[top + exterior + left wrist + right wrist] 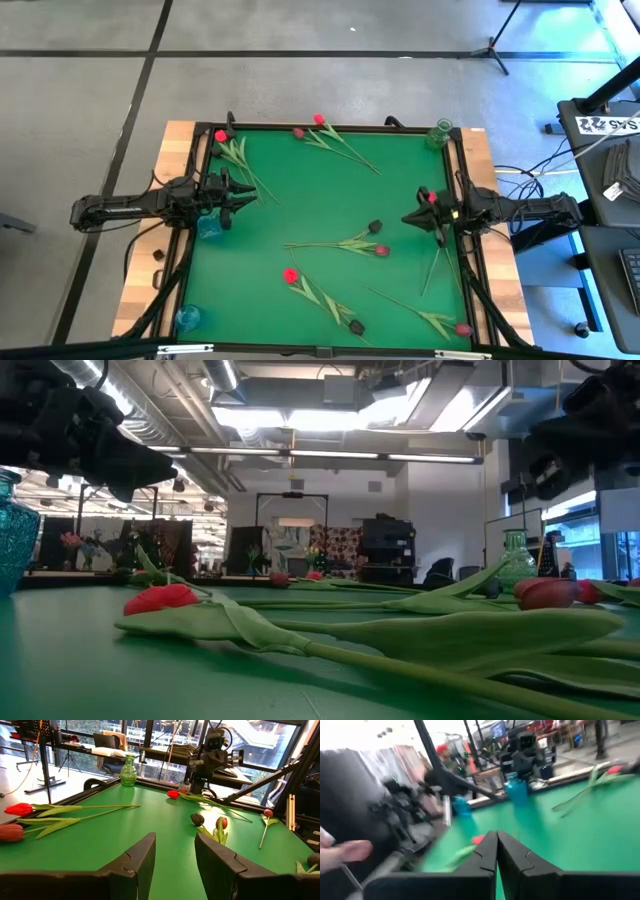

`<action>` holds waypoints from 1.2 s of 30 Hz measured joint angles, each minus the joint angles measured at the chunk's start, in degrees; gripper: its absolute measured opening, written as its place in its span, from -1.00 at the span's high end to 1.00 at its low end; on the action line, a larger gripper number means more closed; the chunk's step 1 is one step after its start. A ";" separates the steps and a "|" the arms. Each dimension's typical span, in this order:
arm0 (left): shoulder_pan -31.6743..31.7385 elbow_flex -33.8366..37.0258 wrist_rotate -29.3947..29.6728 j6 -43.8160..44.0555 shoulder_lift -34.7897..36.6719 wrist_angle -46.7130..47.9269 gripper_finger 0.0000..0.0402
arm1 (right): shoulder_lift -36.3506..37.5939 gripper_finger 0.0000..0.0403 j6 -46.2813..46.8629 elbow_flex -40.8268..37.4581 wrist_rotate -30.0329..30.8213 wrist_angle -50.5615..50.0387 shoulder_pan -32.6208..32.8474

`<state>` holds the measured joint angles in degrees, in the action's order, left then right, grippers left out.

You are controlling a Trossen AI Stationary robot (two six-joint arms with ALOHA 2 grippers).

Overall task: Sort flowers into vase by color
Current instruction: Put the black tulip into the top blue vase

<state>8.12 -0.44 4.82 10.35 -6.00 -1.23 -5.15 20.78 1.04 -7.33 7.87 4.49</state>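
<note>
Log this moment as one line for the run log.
left gripper: open, empty, over blue vase | right gripper: shut, red flower beside it | flowers on mat: unsorted

Left gripper (172,865) jaws parted; right gripper (496,852) jaws pressed together.

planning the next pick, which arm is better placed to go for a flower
Right, probably. The right gripper is shut beside a red flower, and stems lie just below it. The left gripper, open, hovers near the blue vase.

A robotics lab or open workshop hall: bare ceiling pipes (150,420), strip lights (330,457), a concrete floor (300,90), tripod stands (497,45) and big windows (165,750).
</note>
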 joint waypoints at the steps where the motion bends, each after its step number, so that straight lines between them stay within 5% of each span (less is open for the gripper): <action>1: -0.02 0.00 0.00 0.00 0.00 0.00 0.33 | -0.14 0.94 1.22 0.00 0.96 1.04 0.00; 16: -0.02 0.02 -0.33 1.99 0.00 -1.78 0.33 | -7.09 0.94 14.79 -0.39 4.22 8.85 0.04; 20: -0.08 0.02 -3.12 13.11 0.02 -11.37 0.33 | -15.87 0.94 13.50 -0.46 6.74 17.88 0.04; 26: -0.24 0.02 -8.14 13.53 -0.92 -24.48 0.33 | -34.46 0.94 13.54 2.95 9.79 32.90 2.27; 36: -11.93 0.02 -9.72 15.85 -15.09 -39.44 0.33 | -56.84 0.94 13.40 16.42 19.84 31.68 12.50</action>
<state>-3.81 -0.43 -4.90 26.20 -21.09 -40.67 -61.99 34.18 17.45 12.51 39.55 17.00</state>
